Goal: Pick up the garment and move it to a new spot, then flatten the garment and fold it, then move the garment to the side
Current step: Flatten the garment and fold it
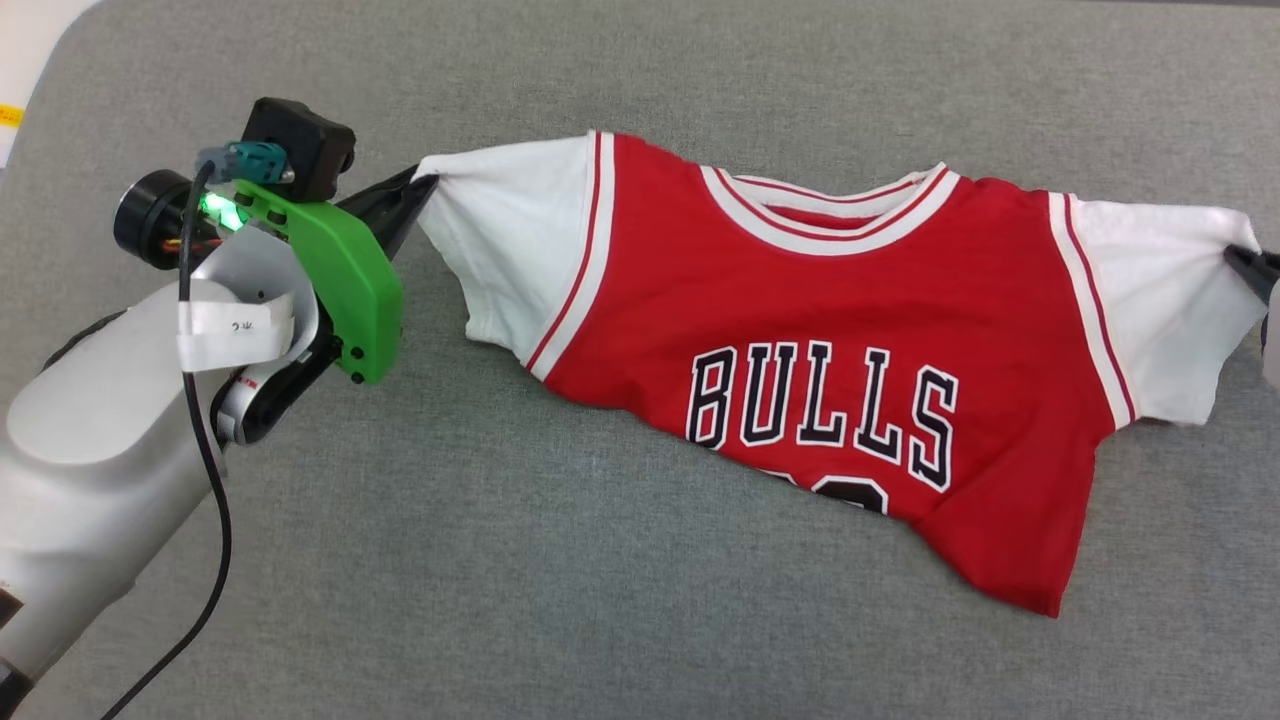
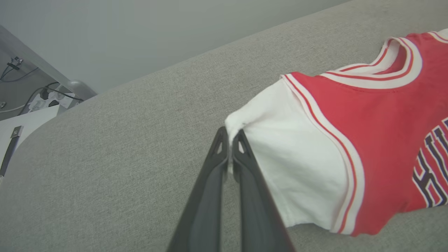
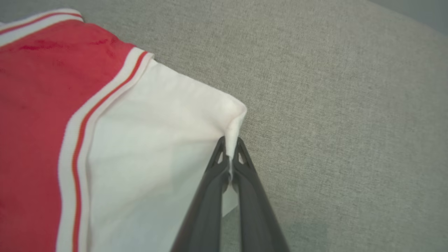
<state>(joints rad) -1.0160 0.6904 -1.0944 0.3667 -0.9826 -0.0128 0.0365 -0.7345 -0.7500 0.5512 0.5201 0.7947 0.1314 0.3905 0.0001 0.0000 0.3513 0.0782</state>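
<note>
The garment [image 1: 800, 340], a red jersey shirt with white sleeves and black "BULLS" lettering, is stretched across the grey surface, its lower hem rumpled and the number partly tucked under. My left gripper [image 1: 420, 185] is shut on the tip of the shirt's left-hand white sleeve [image 2: 294, 164]; in the left wrist view the left gripper [image 2: 230, 138] pinches a fold of white cloth. At the head view's right edge my right gripper [image 1: 1245, 258] is shut on the other white sleeve [image 3: 157, 147]. The right gripper [image 3: 230, 146] nips that sleeve's corner in the right wrist view.
A grey fabric-covered surface [image 1: 500, 560] lies under everything, with a rounded corner at the far left [image 2: 52, 126]. Beyond that corner are a pale wall, cables and a power strip [image 2: 45, 98]. My left forearm [image 1: 110, 420] with its black cable crosses the lower left.
</note>
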